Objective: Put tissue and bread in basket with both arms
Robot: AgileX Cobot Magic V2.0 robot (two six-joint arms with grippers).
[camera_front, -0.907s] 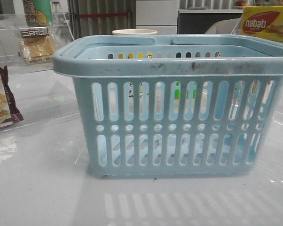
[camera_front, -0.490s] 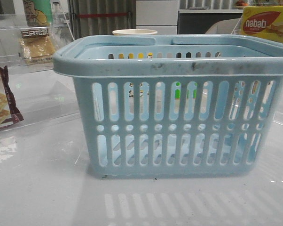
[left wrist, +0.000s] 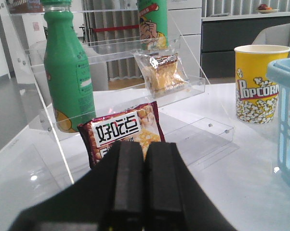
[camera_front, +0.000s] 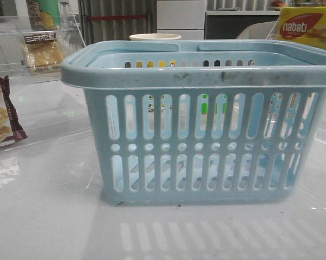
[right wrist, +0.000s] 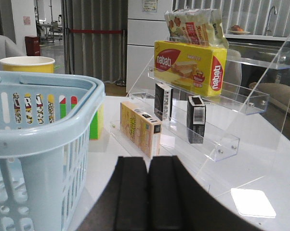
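In the front view almost nothing has changed during the last second. The basket [camera_front: 195,76] stands at the same place on the bench [camera_front: 49,216], and through its slots you see no packet inside. Neither arm has come into this view. So I judge the task is at its very beginning: both things are not yet picked.

Your left gripper [left wrist: 144,192] has its fingers pressed together with nothing between them. Your right gripper [right wrist: 149,197] is closed and empty in the same way. You must open both before any grasp.

The bread [left wrist: 162,72] leans on a step of the clear shelf [left wrist: 203,84] ahead of the left gripper, behind the snack bag [left wrist: 121,132] and beside the green bottle [left wrist: 68,82]. It is well apart from the gripper. The tissue [right wrist: 195,119] I take to be the dark packet standing upright on the low step of the other clear shelf [right wrist: 222,144], ahead of the right gripper. A second dark packet [right wrist: 163,101] stands just behind it, so I cannot say with certainty which one is meant. The yellow box [right wrist: 191,65] sits on the step above them.

The bench is white and glossy, with strong reflections of light. The clear shelves are hard to see at their edges, so I think they can be touched by mistake. A popcorn cup [left wrist: 256,82] stands near the basket on the left arm's side. Behind are curtains, grey cabinets and a chair.
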